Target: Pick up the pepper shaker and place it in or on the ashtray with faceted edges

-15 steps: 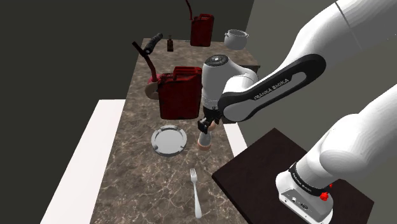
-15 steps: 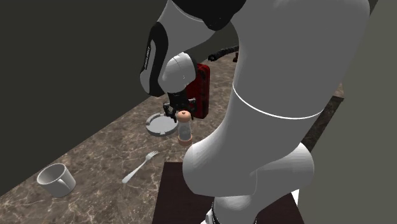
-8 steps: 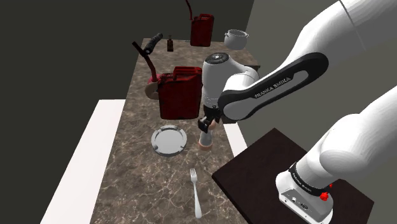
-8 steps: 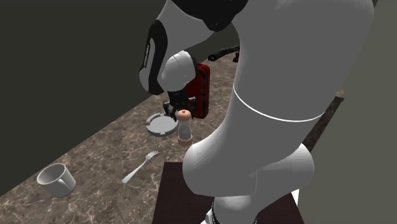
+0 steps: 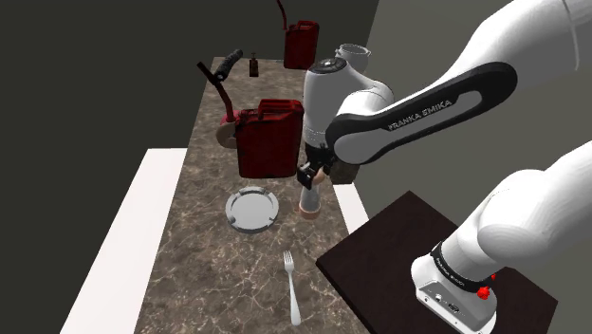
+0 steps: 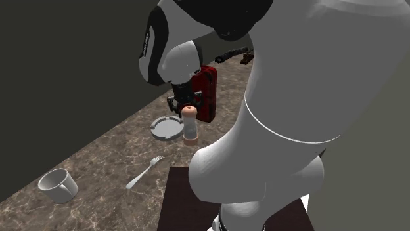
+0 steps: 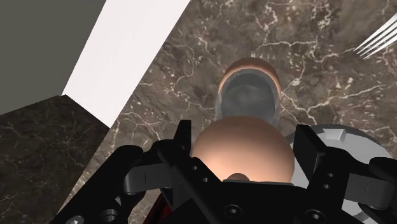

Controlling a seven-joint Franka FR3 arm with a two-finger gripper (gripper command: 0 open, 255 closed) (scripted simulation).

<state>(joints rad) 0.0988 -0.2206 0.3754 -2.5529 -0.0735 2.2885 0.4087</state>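
Shoulder view: my gripper (image 5: 309, 180) sits at mid-frame, pointing down and closed on the cap of the pepper shaker (image 5: 308, 201). The shaker is upright over the dark marbled counter (image 5: 204, 256), and I cannot tell whether its base touches the surface. The grey faceted ashtray (image 5: 253, 210) lies just beside it toward the left of the frame, and the two are apart. A red canister (image 5: 268, 139) stands behind both, and a fork (image 5: 293, 287) lies lower in the frame. Second exterior view: the gripper (image 6: 186, 106) clasps the top of the shaker (image 6: 190, 128) at centre. The ashtray (image 6: 167, 127) lies to its left, the canister (image 6: 207, 92) behind it, the fork (image 6: 146, 172) lower left and a mug (image 6: 58, 185) at far lower left. Wrist view: the fingers (image 7: 182, 137) of my gripper (image 7: 243, 137) press both sides of the shaker's rounded tan cap (image 7: 245, 149). The ashtray (image 7: 343, 137) shows behind one finger, and the fork (image 7: 378, 35) lies beyond.
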